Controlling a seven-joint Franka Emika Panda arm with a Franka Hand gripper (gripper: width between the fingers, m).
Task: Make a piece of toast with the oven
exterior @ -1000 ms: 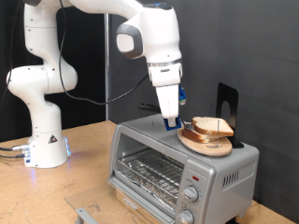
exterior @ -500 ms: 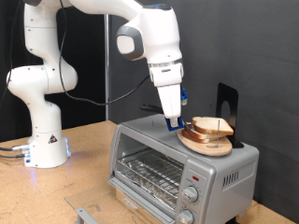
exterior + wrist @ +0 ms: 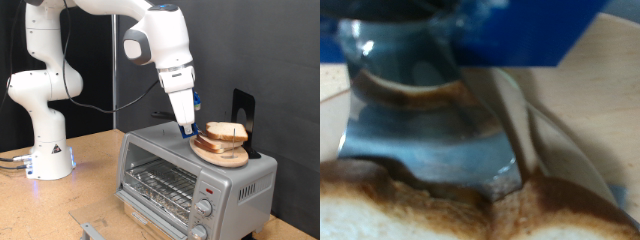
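a pale tan, brown-crusted square slice of toast lies flat above a boxy silver metal toaster oven, whose wire rack shows inside at its front.

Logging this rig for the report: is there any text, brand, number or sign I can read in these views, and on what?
None can be read.
Robot base: a small dark triangular sticker, symbol too small to make out.
The oven: marks around the knobs, too small to read.
The piece of toast, wooden plate and tool: no lettering visible.
Wrist view: blurred, no text.
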